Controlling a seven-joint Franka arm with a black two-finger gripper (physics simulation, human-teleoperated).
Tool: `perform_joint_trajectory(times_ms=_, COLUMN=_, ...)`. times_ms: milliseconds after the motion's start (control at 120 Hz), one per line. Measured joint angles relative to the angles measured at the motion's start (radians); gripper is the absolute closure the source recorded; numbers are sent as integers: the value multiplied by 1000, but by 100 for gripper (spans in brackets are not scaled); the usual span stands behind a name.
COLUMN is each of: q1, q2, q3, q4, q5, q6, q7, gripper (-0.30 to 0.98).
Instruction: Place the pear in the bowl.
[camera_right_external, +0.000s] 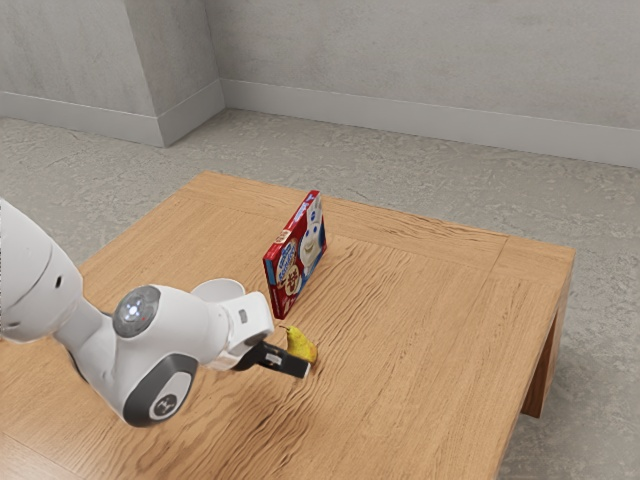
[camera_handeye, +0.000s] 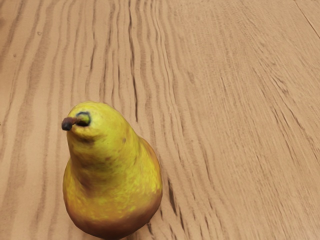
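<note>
My gripper (camera_right_external: 288, 361) is low over the table in the exterior view, with its black end in front of the pear's lower part. Behind it the yellow pear (camera_right_external: 301, 343) shows, stem up. The wrist view has the pear (camera_handeye: 112, 172) large and close under my hand, its stem tilted to one side and bare wood around it. A white rounded thing, apparently the bowl (camera_right_external: 215, 289), is partly hidden behind the arm's wrist. The bowl's inside cannot be made out.
A red and blue box (camera_right_external: 296, 255) stands upright on the wooden table (camera_right_external: 430, 340), just beyond the pear toward the table's far edge. The table's edge runs along the exterior view's right.
</note>
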Motion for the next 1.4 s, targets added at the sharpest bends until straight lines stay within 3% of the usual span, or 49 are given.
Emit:
perform_joint_trajectory(times_ms=542, q1=3, q2=179, q3=45, q4=152, q5=55, q6=15, q7=-75, gripper=0)
perform_joint_trajectory(times_ms=1000, q1=3, q2=250, q3=62, q4=213, q5=74, q6=15, q7=-102, gripper=0)
perform_joint_trajectory(times_ms=1400, q1=3, q2=259, q3=62, q4=215, q5=75, q6=15, q7=-114, gripper=32)
